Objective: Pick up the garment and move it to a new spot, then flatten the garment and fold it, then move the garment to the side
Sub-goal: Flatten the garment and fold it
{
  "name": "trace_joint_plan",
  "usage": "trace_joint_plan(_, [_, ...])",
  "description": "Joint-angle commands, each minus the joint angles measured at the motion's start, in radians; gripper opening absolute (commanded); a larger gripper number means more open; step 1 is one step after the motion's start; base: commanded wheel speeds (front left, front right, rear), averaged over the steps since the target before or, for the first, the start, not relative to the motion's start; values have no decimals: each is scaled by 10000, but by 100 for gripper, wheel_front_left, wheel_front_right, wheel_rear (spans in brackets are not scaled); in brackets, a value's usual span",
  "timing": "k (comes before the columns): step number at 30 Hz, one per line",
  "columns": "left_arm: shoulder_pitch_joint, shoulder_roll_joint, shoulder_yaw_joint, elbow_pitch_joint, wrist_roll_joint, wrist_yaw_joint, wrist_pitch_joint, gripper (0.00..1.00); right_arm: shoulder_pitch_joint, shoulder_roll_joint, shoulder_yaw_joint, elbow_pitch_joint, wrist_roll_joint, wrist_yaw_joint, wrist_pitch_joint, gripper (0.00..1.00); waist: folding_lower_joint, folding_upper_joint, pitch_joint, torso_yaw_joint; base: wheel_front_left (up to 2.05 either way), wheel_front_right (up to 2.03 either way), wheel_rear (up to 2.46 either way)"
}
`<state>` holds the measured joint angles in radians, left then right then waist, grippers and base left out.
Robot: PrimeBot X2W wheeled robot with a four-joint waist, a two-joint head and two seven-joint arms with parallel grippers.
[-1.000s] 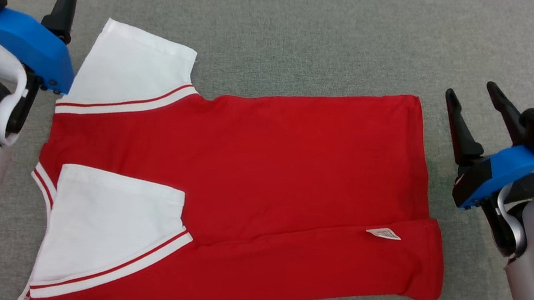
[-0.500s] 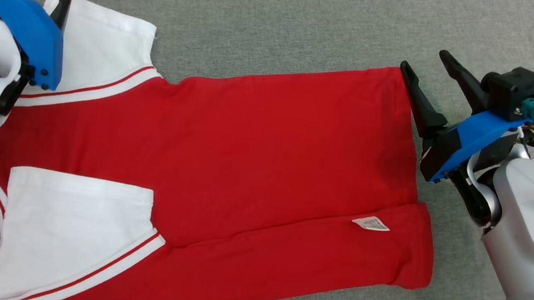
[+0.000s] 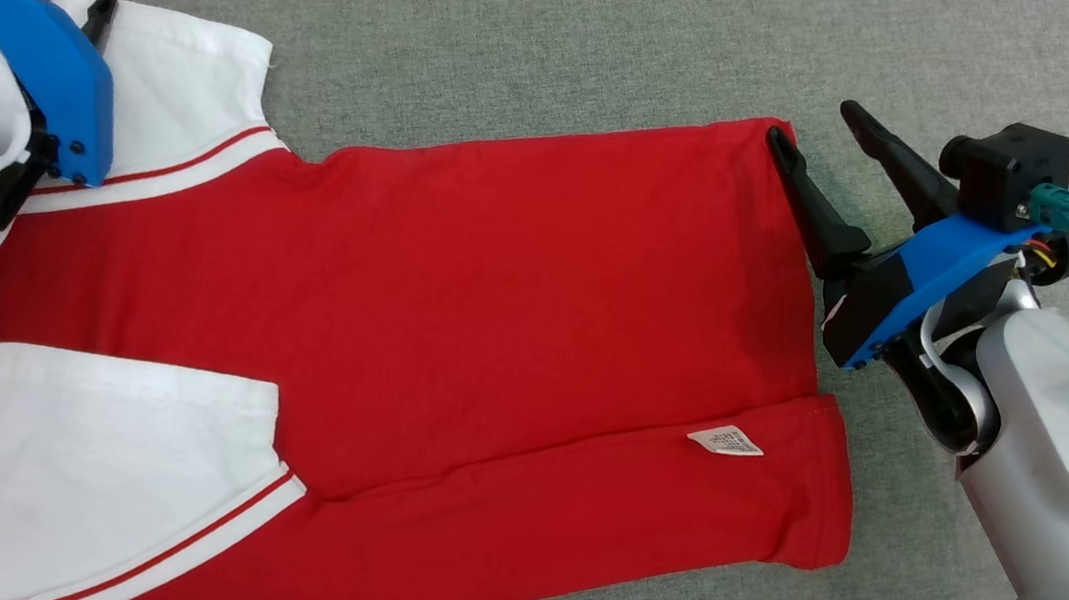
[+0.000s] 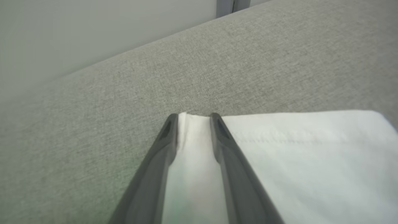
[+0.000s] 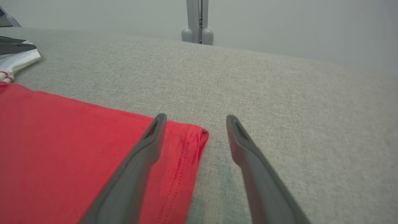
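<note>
Red garment [image 3: 498, 266], white-sleeved, flat mid-table [image 3: 565, 32]; near edge already folded over. Left hand [image 4: 192, 119], 10 o'clock: narrow at the far sleeve [image 3: 186, 89] corner, though I cannot tell if it grips. Right hand [image 3: 812, 120], 2 o'clock: wide, astride the hem corner [image 5: 192, 137]. I judge the far fold and side move remain.

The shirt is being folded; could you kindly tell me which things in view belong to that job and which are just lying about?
Job: shirt; left tool, closing at the sleeve corner; right tool, open at the shirt's corner.
Not the job: table, support only; post beyond it.
</note>
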<state>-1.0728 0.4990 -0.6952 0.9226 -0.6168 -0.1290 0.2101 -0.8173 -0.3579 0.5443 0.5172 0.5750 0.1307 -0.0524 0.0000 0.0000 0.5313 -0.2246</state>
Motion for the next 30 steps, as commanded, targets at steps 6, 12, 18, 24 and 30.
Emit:
trace_joint_plan(6, [-271,38,-717,-141,-420,-11,-299,0,-213,-333,263,-133,558,1,463,100,0,0,-193,193,0,0,0])
trace_joint_plan(12, [-587,101,-1265,-422,-600,-11,-755,0,-374,-402,387,223,885,1,1082,100,0,0,-217,521,0,0,0])
trace_joint_plan(18, [-854,-47,-1822,-626,-775,-12,-731,0,-703,-323,576,1137,1160,1,1654,100,0,0,-176,854,0,0,0])
trace_joint_plan(24, [-1075,-97,-2170,-736,-1012,-12,-852,0,-1020,-150,792,2025,1344,1,1873,53,0,0,-169,1033,0,0,0])
trace_joint_plan(30, [-1164,-114,-2388,-700,-1149,-12,-1278,0,-1409,-96,733,2599,1527,0,1445,0,0,0,-315,1170,0,0,0])
